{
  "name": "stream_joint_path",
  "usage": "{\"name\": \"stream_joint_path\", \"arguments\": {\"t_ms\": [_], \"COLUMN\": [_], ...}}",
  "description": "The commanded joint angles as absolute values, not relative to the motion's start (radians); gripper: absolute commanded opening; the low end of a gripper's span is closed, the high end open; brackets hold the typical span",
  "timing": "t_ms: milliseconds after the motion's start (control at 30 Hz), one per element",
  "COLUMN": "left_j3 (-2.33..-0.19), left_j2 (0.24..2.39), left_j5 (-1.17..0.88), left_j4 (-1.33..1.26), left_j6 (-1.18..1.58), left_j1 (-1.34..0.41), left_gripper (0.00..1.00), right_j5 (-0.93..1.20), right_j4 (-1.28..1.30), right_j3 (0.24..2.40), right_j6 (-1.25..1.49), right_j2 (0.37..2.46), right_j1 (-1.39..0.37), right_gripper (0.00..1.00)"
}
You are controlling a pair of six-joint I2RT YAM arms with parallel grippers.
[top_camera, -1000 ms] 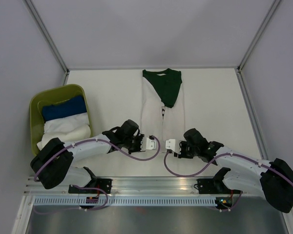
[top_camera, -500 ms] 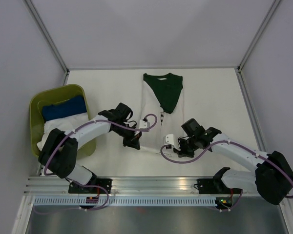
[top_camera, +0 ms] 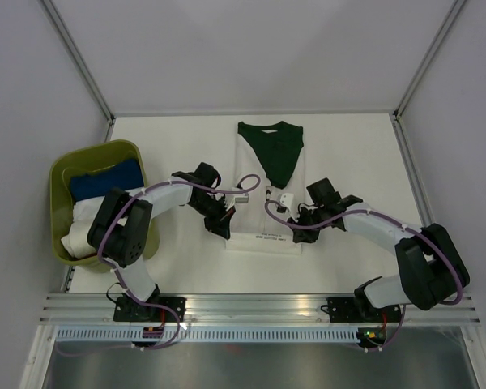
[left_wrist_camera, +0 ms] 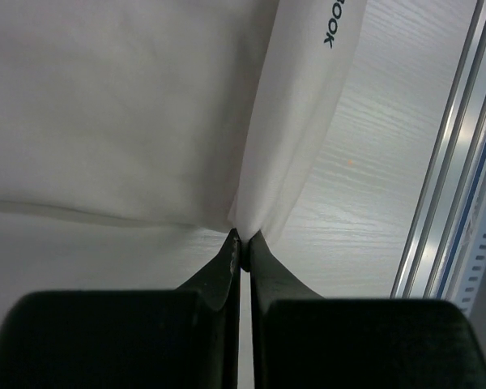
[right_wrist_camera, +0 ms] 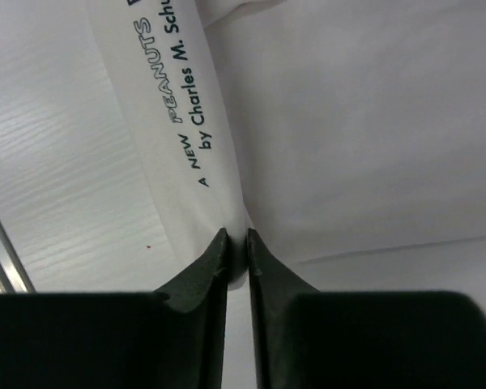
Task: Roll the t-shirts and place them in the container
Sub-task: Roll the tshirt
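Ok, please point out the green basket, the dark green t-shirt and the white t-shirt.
green basket (top_camera: 97, 148), top external view, far rim.
dark green t-shirt (top_camera: 276, 154), top external view, chest area.
white t-shirt (top_camera: 263, 237), top external view, folded near edge with lettering.

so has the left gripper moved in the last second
Yes. The left gripper is farther from the aluminium rail now, up beside the white t-shirt's left edge, fingers pinching it.

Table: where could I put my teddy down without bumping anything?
Bare: the far right of the table, between the white shirt and the wall, and the far patch between the bin and that shirt. Crowded: the middle, where the left gripper and right gripper pinch the shirt's near fold, arms spread alongside.
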State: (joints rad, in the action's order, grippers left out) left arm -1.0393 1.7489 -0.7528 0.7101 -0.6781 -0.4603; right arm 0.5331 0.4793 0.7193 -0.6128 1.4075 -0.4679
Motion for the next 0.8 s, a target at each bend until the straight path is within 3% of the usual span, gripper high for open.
{"name": "stream_joint_path", "arguments": {"t_ms": [0,100,400,567,600,633,767], "left_j3": [-1.065,-1.072,-1.062,-1.029,-1.023,-1.022,-1.019], "left_j2": [1.759,1.773,1.758,1.704,1.704,1.706,1.713], "left_j5": [-0.677,-0.661,-0.589,-0.58,-0.577,-0.575,-0.561], "left_j4": [0.671,0.649,0.626,0.583,0.578,0.574,0.563], "left_j6": [-0.612,-0.577,-0.482,-0.42,-0.416,-0.411,-0.407], "left_j1": [-0.456,-0.454,-0.454,-0.457,-0.457,-0.457,-0.462], "left_gripper": [0.04,0.07,0.09,0.09,0.1,0.1,0.11], "right_j5": [0.474,0.451,0.48,0.419,0.413,0.41,0.344], "right_j4": [0.396,0.379,0.264,0.181,0.155,0.122,-0.047], "right_j3": [0.746,0.753,0.715,0.551,0.525,0.482,0.417], "right_j6": [-0.532,-0.467,0.154,0.337,0.357,0.379,0.475], "right_j2": [1.408,1.388,1.272,1.12,1.096,1.091,1.133], "right_j1": [-0.439,-0.416,-0.367,-0.386,-0.39,-0.397,-0.4], "right_gripper": [0.23,0.37,0.41,0.53,0.57,0.69,0.7]}}
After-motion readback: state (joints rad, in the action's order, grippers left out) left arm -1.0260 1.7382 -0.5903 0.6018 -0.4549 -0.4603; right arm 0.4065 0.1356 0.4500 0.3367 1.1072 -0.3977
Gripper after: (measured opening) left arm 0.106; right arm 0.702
